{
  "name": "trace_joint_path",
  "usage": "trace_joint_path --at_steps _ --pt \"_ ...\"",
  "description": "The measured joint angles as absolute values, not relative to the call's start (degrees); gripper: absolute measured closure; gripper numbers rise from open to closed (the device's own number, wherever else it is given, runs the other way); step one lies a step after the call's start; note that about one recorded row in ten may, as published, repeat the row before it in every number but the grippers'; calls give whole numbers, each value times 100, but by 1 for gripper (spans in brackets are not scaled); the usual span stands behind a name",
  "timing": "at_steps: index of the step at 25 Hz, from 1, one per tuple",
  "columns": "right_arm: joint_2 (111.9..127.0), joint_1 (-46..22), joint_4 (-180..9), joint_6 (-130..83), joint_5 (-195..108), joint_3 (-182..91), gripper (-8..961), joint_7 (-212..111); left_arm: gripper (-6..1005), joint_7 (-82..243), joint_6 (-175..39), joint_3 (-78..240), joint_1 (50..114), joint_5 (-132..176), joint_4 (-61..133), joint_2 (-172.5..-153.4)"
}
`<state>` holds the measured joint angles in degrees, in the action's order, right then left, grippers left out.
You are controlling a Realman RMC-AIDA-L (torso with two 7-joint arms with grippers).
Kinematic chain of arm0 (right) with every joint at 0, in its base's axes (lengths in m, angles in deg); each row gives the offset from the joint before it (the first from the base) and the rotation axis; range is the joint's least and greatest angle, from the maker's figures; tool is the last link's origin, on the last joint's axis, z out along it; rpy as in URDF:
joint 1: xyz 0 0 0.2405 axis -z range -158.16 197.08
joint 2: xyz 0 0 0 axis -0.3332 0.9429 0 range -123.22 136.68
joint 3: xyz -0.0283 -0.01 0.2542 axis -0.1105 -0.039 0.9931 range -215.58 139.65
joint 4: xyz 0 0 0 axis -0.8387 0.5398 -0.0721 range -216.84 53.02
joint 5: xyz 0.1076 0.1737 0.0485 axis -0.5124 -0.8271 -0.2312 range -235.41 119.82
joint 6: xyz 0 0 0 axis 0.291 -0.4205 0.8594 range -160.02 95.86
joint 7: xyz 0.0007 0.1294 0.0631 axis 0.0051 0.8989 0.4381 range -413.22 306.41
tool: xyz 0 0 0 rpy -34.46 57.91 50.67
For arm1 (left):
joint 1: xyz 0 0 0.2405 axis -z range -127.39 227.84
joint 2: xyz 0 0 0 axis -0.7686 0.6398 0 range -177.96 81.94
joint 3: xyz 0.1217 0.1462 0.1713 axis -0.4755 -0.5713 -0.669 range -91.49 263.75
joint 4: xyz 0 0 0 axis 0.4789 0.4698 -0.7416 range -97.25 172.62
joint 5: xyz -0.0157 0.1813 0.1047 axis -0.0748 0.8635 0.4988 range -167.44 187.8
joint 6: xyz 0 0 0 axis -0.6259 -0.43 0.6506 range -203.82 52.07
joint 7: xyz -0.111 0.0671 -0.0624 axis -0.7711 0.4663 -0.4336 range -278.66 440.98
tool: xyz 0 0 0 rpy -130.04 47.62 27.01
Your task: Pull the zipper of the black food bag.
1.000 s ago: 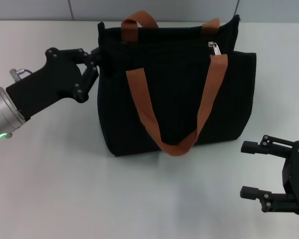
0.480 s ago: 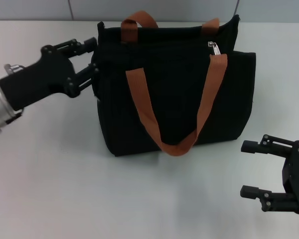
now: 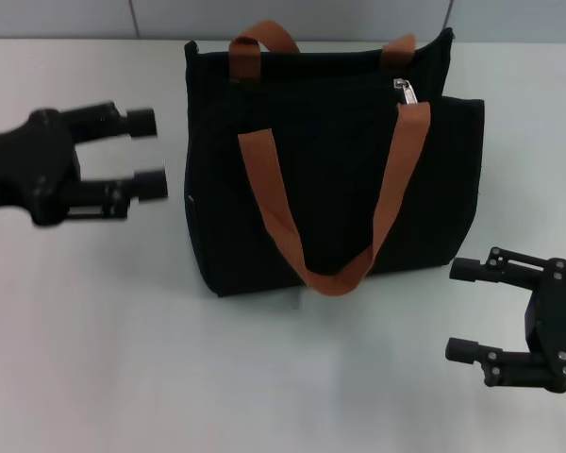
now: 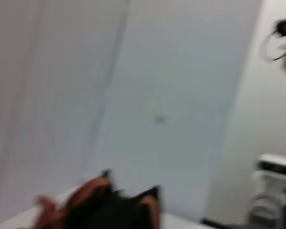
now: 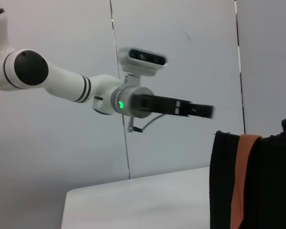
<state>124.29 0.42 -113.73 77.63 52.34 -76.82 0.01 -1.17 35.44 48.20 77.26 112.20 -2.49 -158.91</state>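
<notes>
The black food bag (image 3: 330, 179) stands upright at the middle of the white table, with two orange-brown handles (image 3: 330, 274). Its silver zipper pull (image 3: 408, 92) sits on the top edge near the bag's right end. My left gripper (image 3: 149, 151) is open and empty, a short way left of the bag and apart from it. My right gripper (image 3: 462, 310) is open and empty, low at the right in front of the bag's right corner. The left wrist view shows a blurred bit of the bag (image 4: 109, 207). The right wrist view shows the bag's edge (image 5: 257, 181) and the left gripper (image 5: 200, 110).
The white table (image 3: 123, 330) spreads bare to the left and front of the bag. A grey wall (image 3: 311, 14) runs behind the table's far edge.
My left gripper let go of the bag's upper left corner, opened and drew back to the left. My right gripper shifted slightly left and down.
</notes>
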Motion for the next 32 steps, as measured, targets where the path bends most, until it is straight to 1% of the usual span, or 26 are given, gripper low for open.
trace_joint_path --at_steps 1,6,9,10,11,12,13,14,15,16,21,32 --pt "12440 34 -11373 7742 5234 -7697 157 4 187 46 3792 4790 7718 11213 -94 -15951" --pt "12461 2 -11317 7737 5246 -7730 157 2 166 324 3847 4637 7714 11251 145 -16031" --pt "12468 -14 -11248 7735 5309 -7742 157 -10 163 1649 3701 3971 7643 11283 1128 -16299" --pt "12469 -23 -11221 7727 5357 -7742 157 -19 164 1775 3663 3921 7620 11283 1174 -16326" --pt "12470 -54 -11158 7692 5487 -7743 157 -45 164 2043 3552 3801 7552 11283 1265 -16395" --pt "12470 -54 -11158 7692 5487 -7743 157 -45 164 2043 3552 3801 7552 11283 1265 -16395" --pt "12475 -73 -11125 7653 5566 -7743 157 -68 165 2383 3326 3617 7450 11284 1369 -16492" --pt "12483 -101 -11089 7602 5661 -7743 157 -104 165 2517 3192 3511 7411 11284 1426 -16535" --pt "12494 -133 -11023 7525 5760 -7743 157 -147 165 2517 3192 3511 7411 11284 1426 -16535" --pt "12507 -186 -10865 7364 5929 -7743 157 -246 165 2656 2891 3276 7369 11287 1526 -16585" --pt "12511 -233 -10629 7208 6036 -7743 157 -433 165 2674 2356 2960 7364 11326 1603 -16592" --pt "12512 -203 -10601 7198 6042 -7742 157 -470 165 2684 2371 2941 7405 11425 1611 -16601"
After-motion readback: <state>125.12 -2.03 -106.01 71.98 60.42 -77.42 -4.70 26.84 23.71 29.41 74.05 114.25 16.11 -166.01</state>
